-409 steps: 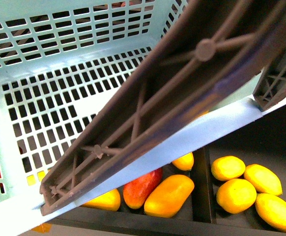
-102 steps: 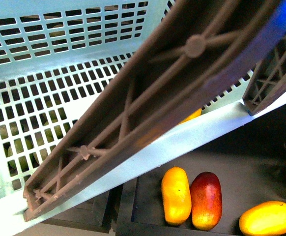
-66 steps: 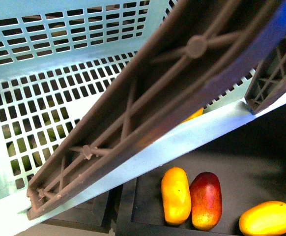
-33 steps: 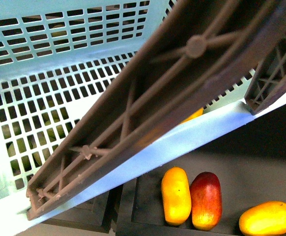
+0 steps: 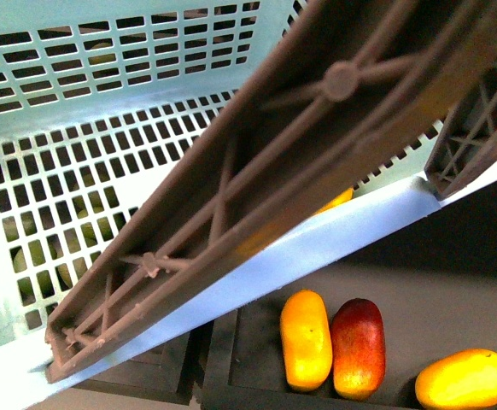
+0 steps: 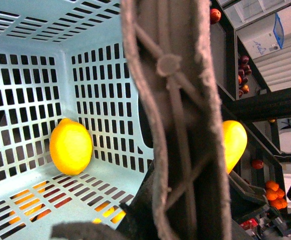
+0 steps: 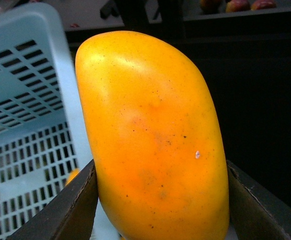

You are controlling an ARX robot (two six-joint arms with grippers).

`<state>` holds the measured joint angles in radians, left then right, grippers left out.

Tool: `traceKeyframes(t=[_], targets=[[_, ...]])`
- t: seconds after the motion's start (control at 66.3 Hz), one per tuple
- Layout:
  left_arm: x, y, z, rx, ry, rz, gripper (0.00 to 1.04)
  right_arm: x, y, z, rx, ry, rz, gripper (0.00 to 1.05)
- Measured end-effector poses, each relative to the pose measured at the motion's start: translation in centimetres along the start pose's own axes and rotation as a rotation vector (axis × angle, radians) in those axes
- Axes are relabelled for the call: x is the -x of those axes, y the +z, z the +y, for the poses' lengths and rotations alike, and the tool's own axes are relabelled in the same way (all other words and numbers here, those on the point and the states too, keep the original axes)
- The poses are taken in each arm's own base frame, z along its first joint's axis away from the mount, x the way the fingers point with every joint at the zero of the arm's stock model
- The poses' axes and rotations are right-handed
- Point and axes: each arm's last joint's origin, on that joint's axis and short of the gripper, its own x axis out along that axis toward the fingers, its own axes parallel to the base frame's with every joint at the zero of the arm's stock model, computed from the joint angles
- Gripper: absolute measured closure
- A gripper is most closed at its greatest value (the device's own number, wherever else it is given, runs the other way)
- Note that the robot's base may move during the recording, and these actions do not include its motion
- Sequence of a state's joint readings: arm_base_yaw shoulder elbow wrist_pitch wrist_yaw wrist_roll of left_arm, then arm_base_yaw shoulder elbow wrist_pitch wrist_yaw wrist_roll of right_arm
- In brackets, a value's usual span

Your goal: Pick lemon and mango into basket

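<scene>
The right gripper (image 7: 160,212) has its two dark fingers (image 7: 68,210) spread wide and pressed against either side of the elongated, smooth orange-yellow mango (image 7: 150,135), which stands upright between them and fills most of the right wrist view. This mango hangs just beside the rim of the rectangular pale teal plastic basket (image 7: 30,95) with slotted walls, and is outside it. From the left wrist view the same mango (image 6: 234,142) shows beyond the basket's brown ribbed hoop handle (image 6: 178,115). The left gripper (image 6: 185,220) sits around that handle, dark parts of it showing on both sides, closed on it as far as can be seen. Inside the basket (image 6: 30,90), the small smooth bright-yellow oval lemon (image 6: 70,146) lies on the slotted floor in a corner, touching the wall. In the front view the basket (image 5: 78,77) is tilted above black trays (image 5: 257,376). There another orange-yellow mango (image 5: 306,339) lies touching a dark red mango (image 5: 358,348), with a third yellow-orange fruit (image 5: 464,378) near them. Green fruits (image 5: 69,248) show through the floor slots.
</scene>
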<state>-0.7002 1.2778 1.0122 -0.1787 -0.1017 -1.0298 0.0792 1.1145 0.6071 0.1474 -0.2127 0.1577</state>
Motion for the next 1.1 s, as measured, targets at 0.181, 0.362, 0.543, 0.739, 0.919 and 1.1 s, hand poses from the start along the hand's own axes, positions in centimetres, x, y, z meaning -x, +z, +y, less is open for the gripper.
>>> traceKeyframes(t=[0.181, 0.362, 0.543, 0.739, 0.919, 1.1], targets=[[0.0, 0.0, 0.0, 0.0, 0.0, 0.0, 1.0, -0.2, 0.8, 2.9, -0.011, 0.067, -0.029, 0.42], [0.0, 0.0, 0.0, 0.0, 0.0, 0.0, 1.0, -1.0, 0.8, 5.4, 0.004, 0.098, -0.028, 0.42], [0.0, 0.0, 0.0, 0.0, 0.0, 0.0, 1.0, -2.0, 0.2, 7.5, 0.018, 0.115, 0.007, 0.42], [0.0, 0.0, 0.0, 0.0, 0.0, 0.0, 1.0, -3.2, -0.3, 9.5, 0.024, 0.116, 0.037, 0.42], [0.0, 0.0, 0.0, 0.0, 0.0, 0.0, 1.0, -4.0, -0.7, 9.4, 0.002, 0.084, 0.064, 0.32], [0.0, 0.0, 0.0, 0.0, 0.0, 0.001, 1.0, -4.1, -0.5, 8.9, -0.04, 0.062, 0.069, 0.07]])
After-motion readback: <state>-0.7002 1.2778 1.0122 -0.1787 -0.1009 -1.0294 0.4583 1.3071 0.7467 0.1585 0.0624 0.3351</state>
